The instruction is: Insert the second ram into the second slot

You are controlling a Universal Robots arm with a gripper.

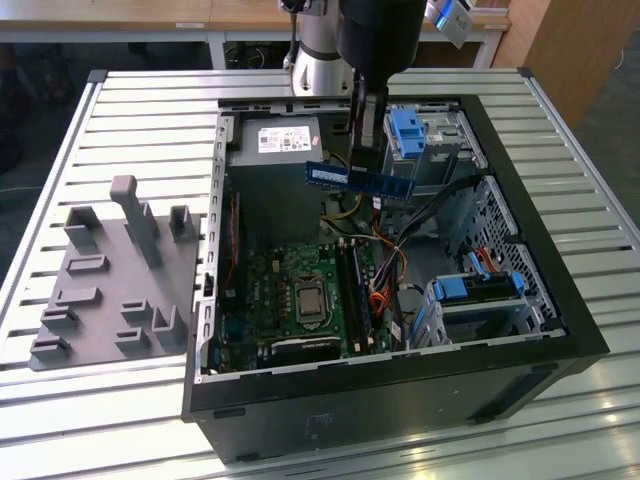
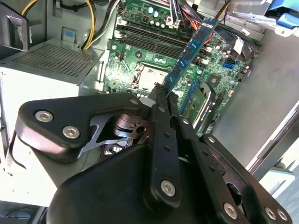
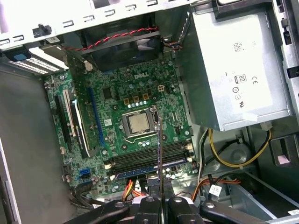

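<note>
Ram held up over the open case, jaws pinched shut on it.

A slatted metal table (image 1: 130, 100) is seen bearing the black case (image 1: 400, 390), lying open, with a grey fixture (image 1: 110, 290) at the exterior view's left; desks are glimpsed behind. The motherboard (image 3: 117, 93) is exposed on the case floor. The gripper (image 1: 362, 172) is clamped on the ram (image 1: 330, 173) about mid-length, that stretch hidden by the fingers. The ram is held on edge, long axis level across the exterior view, well above the slots (image 3: 149, 156). The arm is cut off at that view's top.
</note>
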